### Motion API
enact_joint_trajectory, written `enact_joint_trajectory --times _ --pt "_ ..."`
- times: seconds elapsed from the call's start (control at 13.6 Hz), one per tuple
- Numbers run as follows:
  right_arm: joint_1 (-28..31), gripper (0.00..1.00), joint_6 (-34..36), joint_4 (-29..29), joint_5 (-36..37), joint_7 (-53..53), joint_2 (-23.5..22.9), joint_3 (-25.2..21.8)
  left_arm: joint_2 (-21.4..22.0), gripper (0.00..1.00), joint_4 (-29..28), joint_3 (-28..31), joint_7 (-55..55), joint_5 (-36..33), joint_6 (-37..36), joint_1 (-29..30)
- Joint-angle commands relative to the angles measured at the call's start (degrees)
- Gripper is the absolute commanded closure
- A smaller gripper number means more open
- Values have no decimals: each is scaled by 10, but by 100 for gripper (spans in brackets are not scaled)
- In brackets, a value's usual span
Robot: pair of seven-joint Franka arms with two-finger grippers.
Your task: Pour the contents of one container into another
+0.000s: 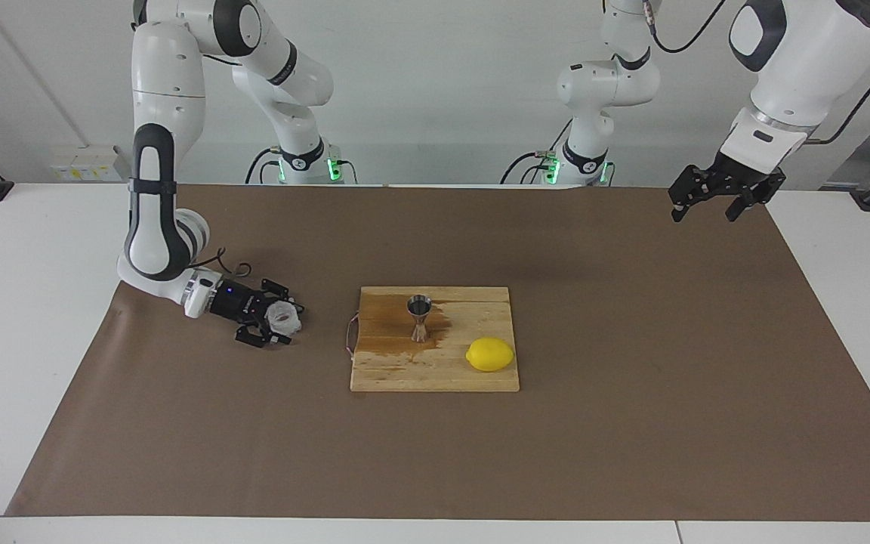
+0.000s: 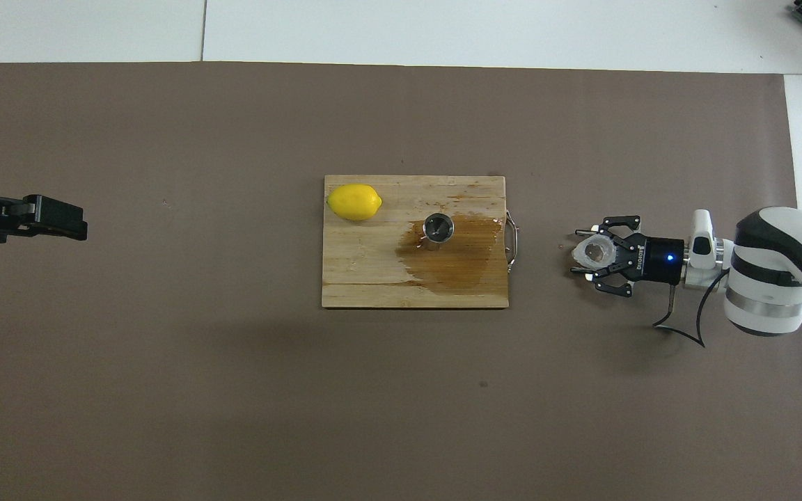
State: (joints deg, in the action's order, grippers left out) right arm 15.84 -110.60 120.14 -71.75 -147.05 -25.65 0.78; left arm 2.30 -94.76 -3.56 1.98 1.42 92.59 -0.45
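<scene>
The clear faceted cup [image 1: 282, 318] [image 2: 592, 252] stands on the brown mat, toward the right arm's end of the table beside the cutting board. My right gripper [image 1: 289, 323] [image 2: 580, 251] reaches in low and sideways, open, with its fingertips on either side of the cup. The steel jigger [image 1: 419, 317] [image 2: 438, 228] stands upright on the wooden cutting board [image 1: 435, 374] [image 2: 373, 271], in a dark wet patch. My left gripper [image 1: 704, 214] [image 2: 60, 217] hangs open and waits high over the mat's edge at the left arm's end.
A yellow lemon [image 1: 490, 354] [image 2: 354, 202] lies on the board's corner farther from the robots. The board has a small metal handle [image 2: 511, 240] on the side facing the cup. The brown mat [image 1: 631, 423] covers most of the white table.
</scene>
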Motion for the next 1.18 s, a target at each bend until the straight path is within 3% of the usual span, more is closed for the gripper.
enact_joint_trajectory --times 0.0,0.29,0.59,1.1 --pt "28 0 9 -12 36 -14 -7 4 7 0 -6 -2 -6 -4 -5 5" --pt "61 0 29 -24 81 -3 -1 2 7 0 -6 -2 -6 -4 -5 5" --pt "99 0 33 -52 177 48 14 1 7 0 -6 -2 -6 -4 -5 5" --pt "90 0 26 -61 403 363 180 1 7 0 -6 -2 -6 -4 -5 5"
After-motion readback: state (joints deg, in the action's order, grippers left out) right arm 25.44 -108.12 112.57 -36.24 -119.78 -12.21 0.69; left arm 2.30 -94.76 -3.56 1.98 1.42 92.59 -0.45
